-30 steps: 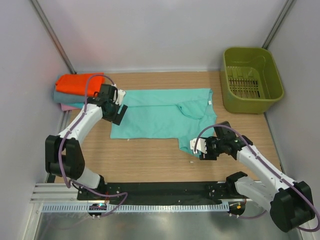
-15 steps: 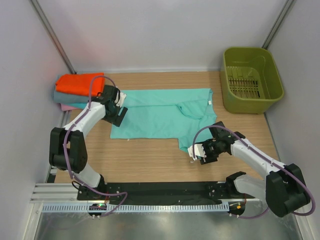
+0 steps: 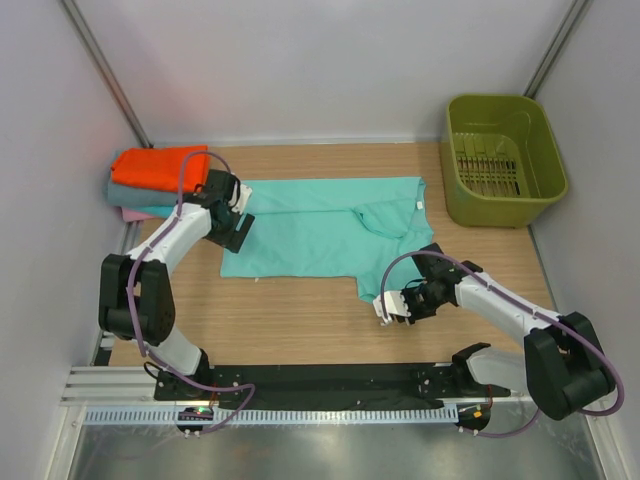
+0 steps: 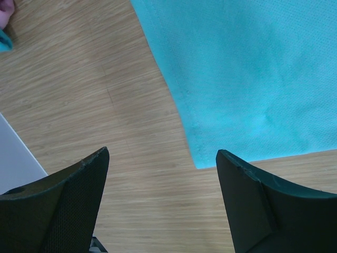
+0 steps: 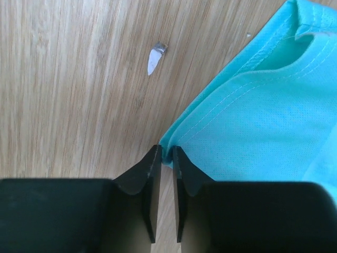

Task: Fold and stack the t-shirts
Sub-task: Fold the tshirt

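A mint-green t-shirt [image 3: 320, 225] lies spread on the wooden table, its right part rumpled, with a small white neck label [image 3: 419, 204]. My right gripper [image 3: 386, 306] is at the shirt's near right corner. In the right wrist view its jaws [image 5: 166, 148] are pinched on the hem corner of the cloth [image 5: 263, 132]. My left gripper [image 3: 235, 228] hovers open over bare wood beside the shirt's near left corner [image 4: 197, 163], holding nothing [image 4: 160, 153]. At the far left lies a stack of folded shirts: orange [image 3: 158, 167] on top, grey-teal [image 3: 128, 193] beneath, pink [image 3: 135, 213] lowest.
An olive-green plastic basket [image 3: 505, 160] stands at the back right corner. A small white scrap [image 5: 155, 58] lies on the wood near the right gripper. Grey walls close in on the table on both sides and at the back.
My right gripper lowered onto the shirt's near right corner and closed on the hem. The left arm shifted only slightly and stayed open.
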### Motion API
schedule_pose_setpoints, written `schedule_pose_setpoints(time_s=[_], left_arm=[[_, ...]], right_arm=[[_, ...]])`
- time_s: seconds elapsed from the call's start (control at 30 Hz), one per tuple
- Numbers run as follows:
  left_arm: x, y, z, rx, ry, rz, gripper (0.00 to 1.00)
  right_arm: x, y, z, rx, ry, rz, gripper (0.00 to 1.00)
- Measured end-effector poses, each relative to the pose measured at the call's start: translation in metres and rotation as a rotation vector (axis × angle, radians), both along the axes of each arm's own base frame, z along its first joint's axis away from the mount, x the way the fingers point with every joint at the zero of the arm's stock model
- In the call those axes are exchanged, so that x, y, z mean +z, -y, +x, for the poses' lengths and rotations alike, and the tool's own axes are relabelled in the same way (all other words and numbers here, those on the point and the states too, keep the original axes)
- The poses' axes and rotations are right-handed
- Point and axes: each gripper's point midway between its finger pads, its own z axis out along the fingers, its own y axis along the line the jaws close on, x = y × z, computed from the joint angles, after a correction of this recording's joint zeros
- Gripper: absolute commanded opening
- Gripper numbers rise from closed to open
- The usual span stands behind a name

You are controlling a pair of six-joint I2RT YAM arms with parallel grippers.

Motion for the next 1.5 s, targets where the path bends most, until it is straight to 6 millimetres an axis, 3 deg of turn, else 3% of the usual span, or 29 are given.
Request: schedule_pose_setpoints(time_s=[0.17,0.43,0.6,0.77,1.1,1.5], left_arm=[[-0.001,0.0,-0.001,0.003,-0.005,-0.016,0.82],[-0.015,0.005,-0.025,0.087,-0.134,-0.243,0.62],[-0.032,0.014,-0.043,0.159,-0.269,-0.388,0.59],[-0.036,0.016,-0.053,0.2,-0.335,-0.456,0.53],[-0.047,0.01,-0.067,0.248,-0.388,-0.473,0.5],[-0.069,0.01,-0.069,0.265,-0.45,-0.467,0.46]], right_arm=[[0.003,0.001,0.002,-0.013,0.014,-0.002,0.1],[0.01,0.003,0.007,-0.076,0.039,0.002,0.09],[0.011,0.003,0.01,-0.108,0.043,0.0,0.08],[0.012,0.002,0.015,-0.134,0.045,0.0,0.08],[0.015,0.001,0.019,-0.149,0.056,-0.001,0.08],[0.015,0.002,0.019,-0.168,0.052,-0.009,0.08]])
